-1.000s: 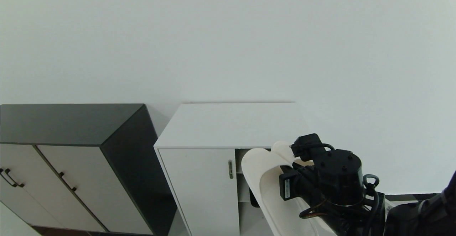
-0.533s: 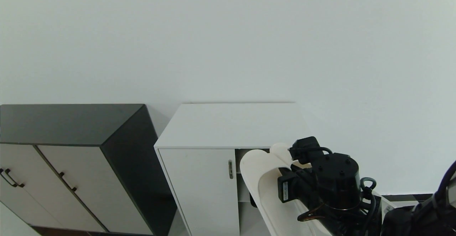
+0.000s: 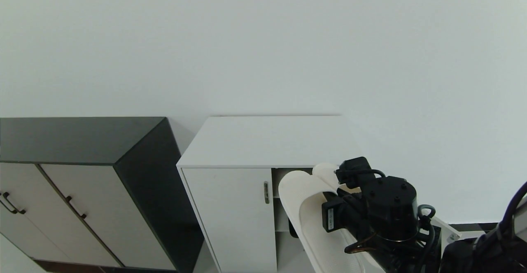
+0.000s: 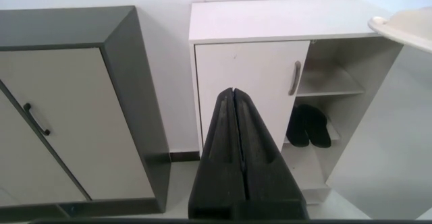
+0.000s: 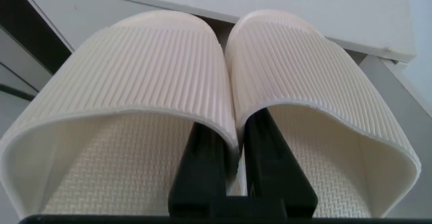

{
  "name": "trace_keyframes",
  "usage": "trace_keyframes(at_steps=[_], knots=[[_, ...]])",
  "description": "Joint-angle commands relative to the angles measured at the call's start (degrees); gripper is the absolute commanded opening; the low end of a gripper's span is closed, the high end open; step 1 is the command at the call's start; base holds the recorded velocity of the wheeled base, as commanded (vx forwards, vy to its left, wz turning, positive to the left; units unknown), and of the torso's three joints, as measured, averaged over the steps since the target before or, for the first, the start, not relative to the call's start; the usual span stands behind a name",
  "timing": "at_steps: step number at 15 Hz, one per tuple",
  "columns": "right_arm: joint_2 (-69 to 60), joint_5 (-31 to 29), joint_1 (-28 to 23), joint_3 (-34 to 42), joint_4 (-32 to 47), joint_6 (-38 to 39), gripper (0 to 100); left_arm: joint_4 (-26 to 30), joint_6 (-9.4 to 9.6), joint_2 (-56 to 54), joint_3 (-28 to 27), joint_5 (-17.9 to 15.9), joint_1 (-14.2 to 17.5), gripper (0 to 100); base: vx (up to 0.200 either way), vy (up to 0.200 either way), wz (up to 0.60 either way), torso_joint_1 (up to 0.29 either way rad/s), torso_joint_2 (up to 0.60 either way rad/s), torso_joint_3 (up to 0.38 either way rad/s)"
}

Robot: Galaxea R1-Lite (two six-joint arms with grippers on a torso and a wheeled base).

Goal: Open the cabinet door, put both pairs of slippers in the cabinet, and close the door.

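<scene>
The right hand point(image 5: 239, 173) is raised in front of the open right half of the white cabinet point(image 3: 263, 141). 1 black finger sits inside each of the 2 cream slippers point(image 5: 169, 69), and together they pinch the slippers' adjoining inner walls. The slippers lie side by side, toes toward the cabinet's top edge, just outside the opening.

The left hand point(image 4: 233, 97) is held well back from the cabinet and aimed at its closed left door point(image 4: 246, 89). Its 2 fingers are pressed flat together with nothing between them.

The white cabinet has 2 doors. The left one is closed and has 1 metal handle point(image 3: 266, 192); the right one point(image 4: 401, 129) is swung open. Inside, 1 pair of black slippers point(image 4: 309, 125) rests on a lower shelf, beneath a bare shelf point(image 4: 327, 84).

To the left stands 1 dark cabinet point(image 3: 82, 139) with 3 pale doors, each with a dark handle.

Compared with the frames a second ago, the whole head view has slid slightly upward, so the camera has moved. The right hand and its slippers keep roughly the same place before the opening.
</scene>
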Motion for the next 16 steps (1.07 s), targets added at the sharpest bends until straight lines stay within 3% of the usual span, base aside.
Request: trace_keyframes(at_steps=[1, 16], knots=[[0.29, 0.03, -0.07, 0.18, -0.04, -0.01, 0, -0.01, 0.02, 0.07, 0.0, -0.02, 0.02, 0, 0.0, 0.0, 0.0, -0.163, 0.33, 0.183], [0.38, 0.56, -1.13, 1.15, -0.13, -0.1, 0, -0.01, 0.02, 0.07, 0.0, -0.02, 0.02, 0, 0.0, 0.0, 0.0, -0.184, 0.43, 0.242]])
